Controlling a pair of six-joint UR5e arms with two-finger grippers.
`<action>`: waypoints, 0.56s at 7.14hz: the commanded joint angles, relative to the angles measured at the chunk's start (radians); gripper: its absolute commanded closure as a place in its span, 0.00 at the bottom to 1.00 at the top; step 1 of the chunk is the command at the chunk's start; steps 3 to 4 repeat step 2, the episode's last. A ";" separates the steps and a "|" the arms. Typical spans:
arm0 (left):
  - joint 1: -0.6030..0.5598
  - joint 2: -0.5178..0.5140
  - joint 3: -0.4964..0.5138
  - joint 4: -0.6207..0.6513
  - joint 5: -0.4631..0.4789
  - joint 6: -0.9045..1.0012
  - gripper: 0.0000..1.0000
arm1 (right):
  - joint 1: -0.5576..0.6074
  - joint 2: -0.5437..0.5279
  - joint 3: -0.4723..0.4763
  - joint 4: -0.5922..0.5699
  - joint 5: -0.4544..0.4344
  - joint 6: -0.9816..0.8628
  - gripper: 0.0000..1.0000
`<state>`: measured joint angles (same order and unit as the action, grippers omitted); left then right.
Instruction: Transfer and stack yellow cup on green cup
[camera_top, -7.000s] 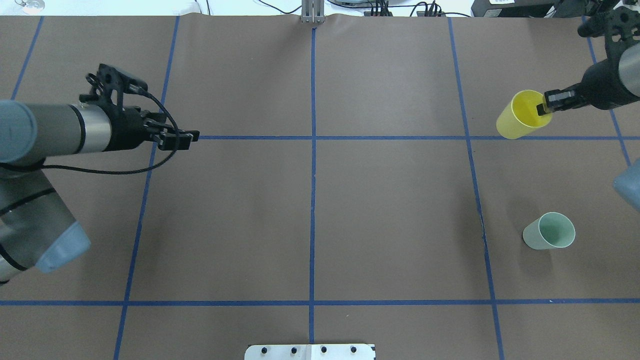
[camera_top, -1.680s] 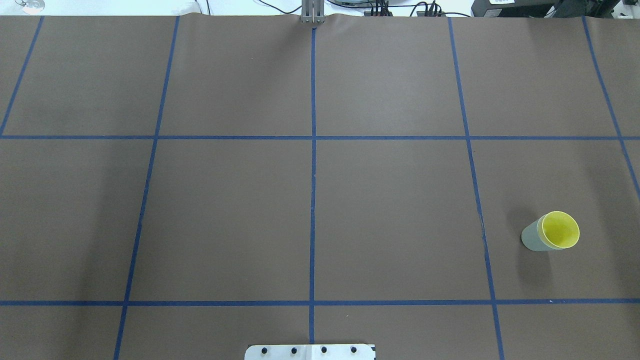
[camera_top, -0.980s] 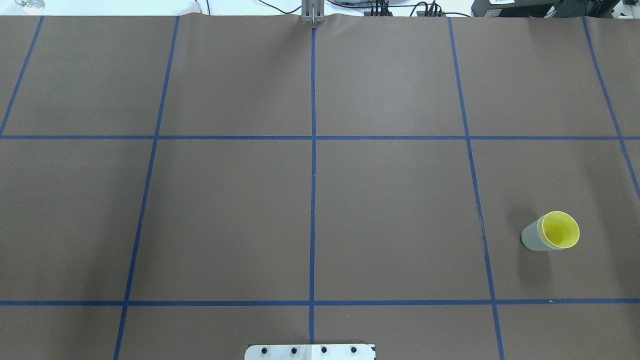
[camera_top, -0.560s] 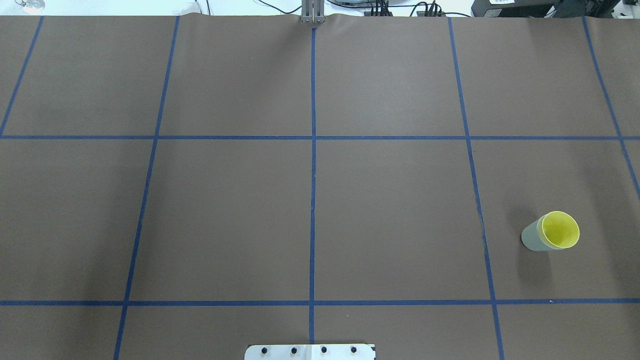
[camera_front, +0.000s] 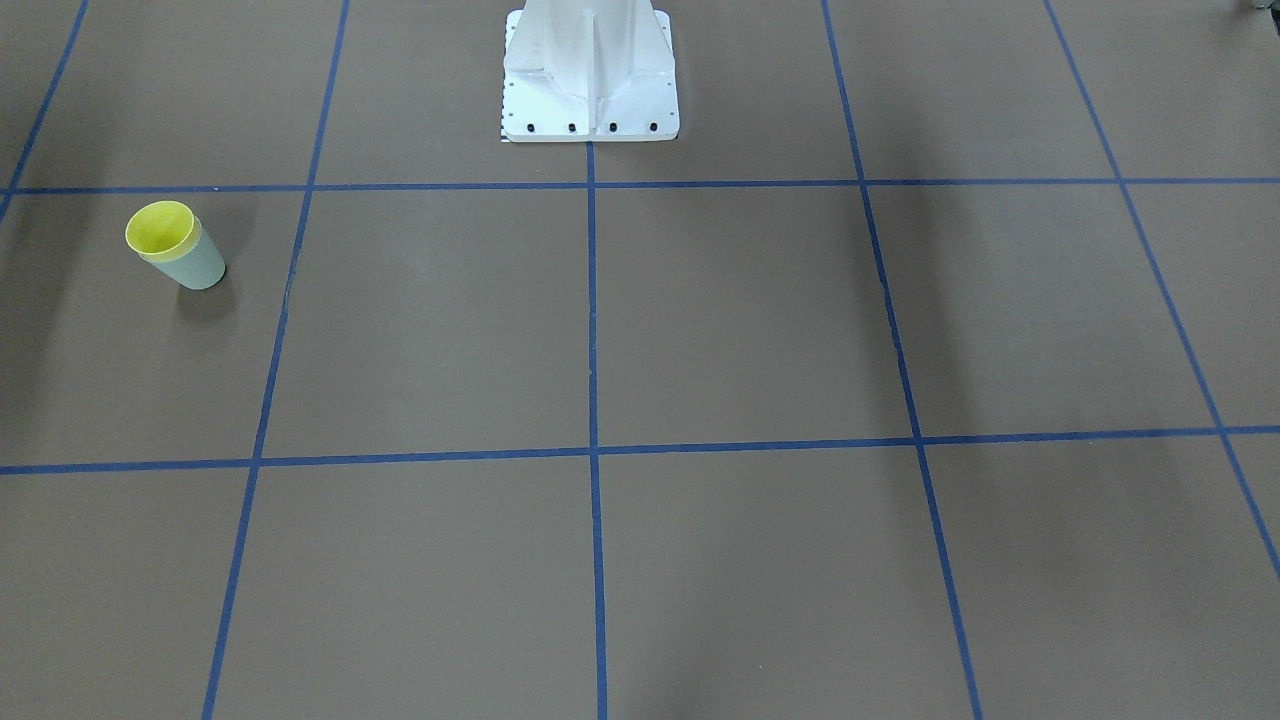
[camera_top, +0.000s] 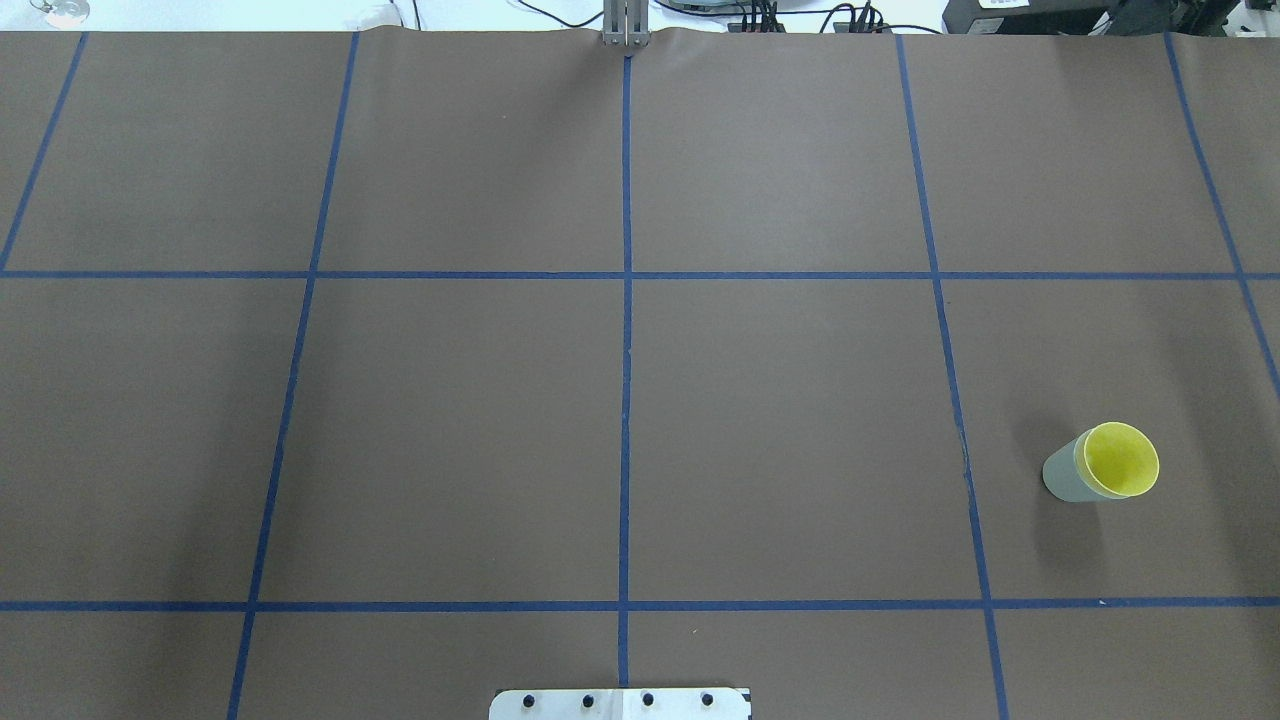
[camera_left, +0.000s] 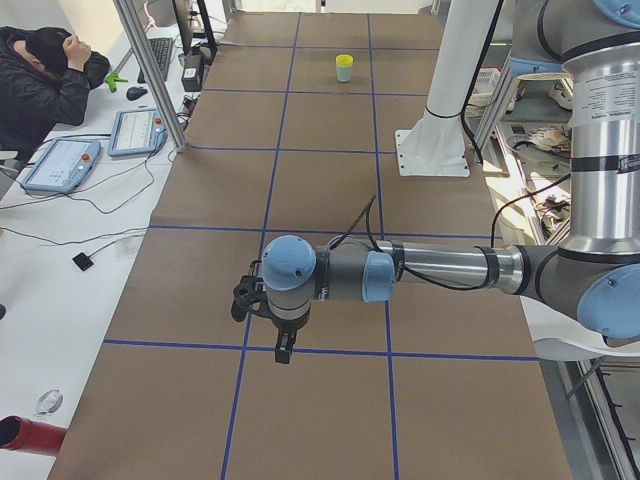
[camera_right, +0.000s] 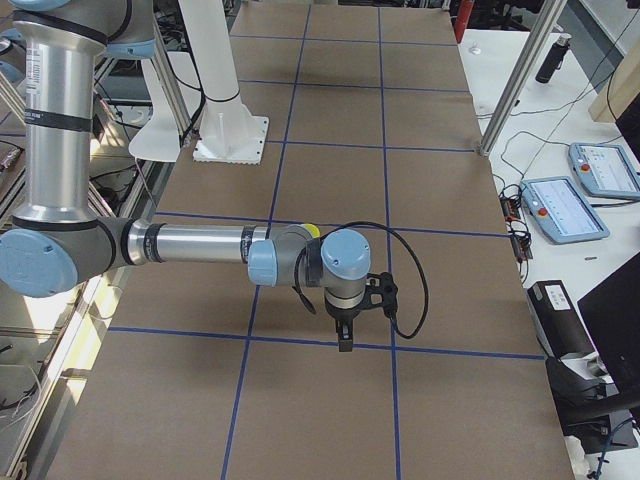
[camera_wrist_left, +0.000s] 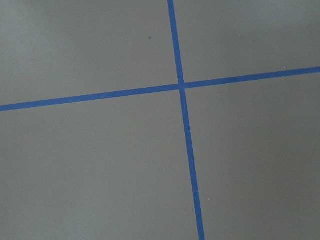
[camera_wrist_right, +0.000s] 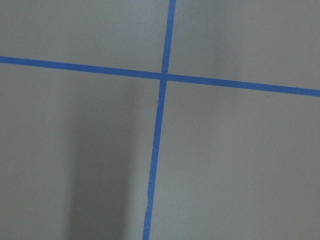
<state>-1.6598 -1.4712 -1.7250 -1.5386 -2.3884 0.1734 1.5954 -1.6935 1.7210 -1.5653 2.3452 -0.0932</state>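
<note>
- yellow cup (camera_top: 1120, 462): upright, nested inside green cup (camera_top: 1062, 480), rim showing above it.
- green cup: stands on tabletop (camera_top: 780, 420), far right, towards the robot's edge.
- left hand (camera_left: 283, 350): points down over tabletop, well apart from both cups; fingers apart or together, cannot tell.
- right hand (camera_right: 345, 340): points down, seemingly empty; finger spread cannot be told.

The yellow cup (camera_top: 1121, 461) is sitting nested mouth-up inside the green cup (camera_top: 1058, 481), only its bright rim and inner wall showing above the pale mint tumbler, and the stacked pair is standing upright far out to my right.
</note>
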 joint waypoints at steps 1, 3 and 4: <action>0.000 0.000 0.004 0.000 0.002 0.000 0.00 | 0.000 0.000 0.002 0.001 0.000 0.000 0.00; 0.000 0.000 0.004 -0.002 0.003 0.001 0.00 | 0.000 0.000 0.002 0.001 0.000 0.000 0.00; 0.000 0.000 0.004 -0.002 0.003 0.001 0.00 | 0.000 0.000 0.002 0.001 0.000 0.000 0.00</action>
